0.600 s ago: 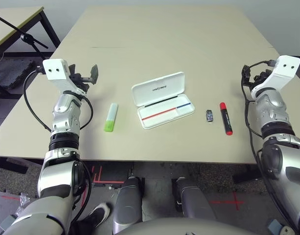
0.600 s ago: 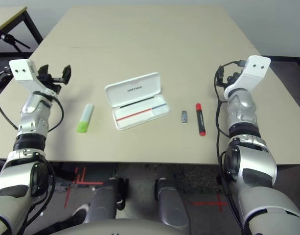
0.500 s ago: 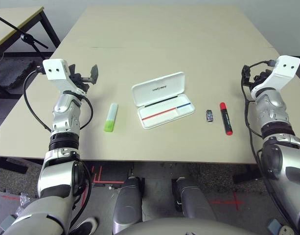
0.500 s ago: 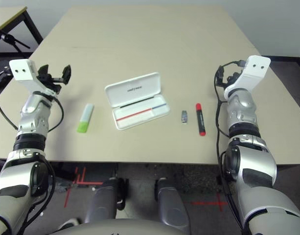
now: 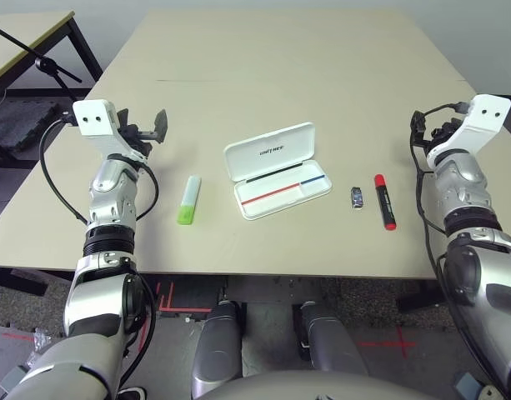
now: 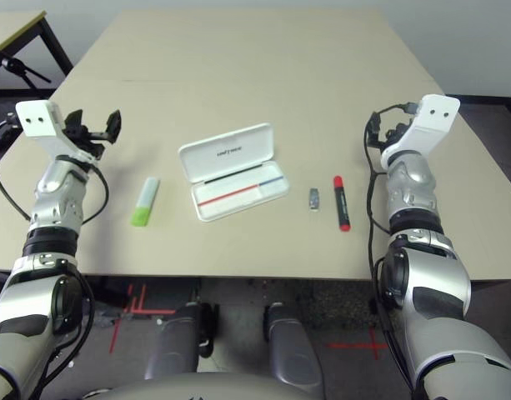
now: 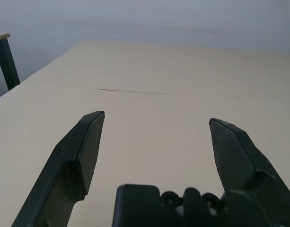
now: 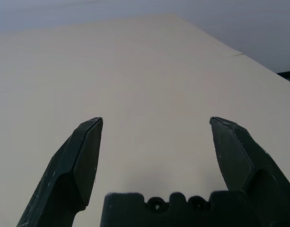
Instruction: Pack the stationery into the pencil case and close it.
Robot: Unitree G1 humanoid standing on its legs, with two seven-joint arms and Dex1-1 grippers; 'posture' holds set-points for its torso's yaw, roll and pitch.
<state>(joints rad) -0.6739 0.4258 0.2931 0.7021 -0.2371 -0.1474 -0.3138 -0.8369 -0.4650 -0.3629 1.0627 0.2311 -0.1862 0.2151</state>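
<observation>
**Nothing packed yet: both grippers empty, case open**

Your left gripper (image 7: 156, 125) has its fingers spread wide with nothing between them, raised over the table (image 5: 322, 75) near its left edge. Your right gripper (image 8: 156, 127) is spread the same way and empty, raised near the right edge. Neither touches anything.

Nearest your left gripper, the green highlighter (image 5: 188, 200) lies flat, between the left edge and the pencil case (image 5: 278, 169). The case sits open toward the middle of the near edge, lid folded back, tray bare. Past it, toward the right edge, the small dark block (image 5: 357, 197) lies just beside the red marker (image 5: 384, 202), apart from it.

This looks like the very start: the first pick is not yet made. The next move probably calls for lowering one gripper over its closest item, the left to the highlighter or the right to the marker, with the fingers set across the barrel's narrow width. The block, being so small and low, may slip from the fingers.
</observation>
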